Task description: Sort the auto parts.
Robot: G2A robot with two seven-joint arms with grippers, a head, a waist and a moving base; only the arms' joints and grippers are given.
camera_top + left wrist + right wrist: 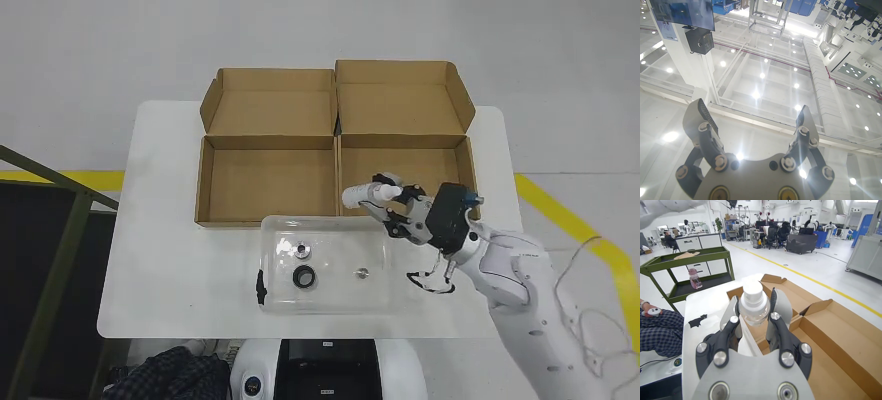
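My right gripper (392,207) (755,303) is shut on a white and clear cylindrical part (754,304) (366,193), held lying sideways above the near wall of the right cardboard box (440,172) (831,332) and the far edge of the clear plastic bin (275,290). Inside the bin lie a black ring part (304,279), a small silver round part (299,251) and a small metal bolt-like part (362,271). My left gripper (753,115) is open, pointing up at the ceiling, with nothing between its fingers.
Two open cardboard boxes stand side by side at the back of the white table (150,260); the left box (265,185) looks empty. A green cart (687,256) stands beside the table. A person's leg and hand with a controller (651,311) show past the table's edge.
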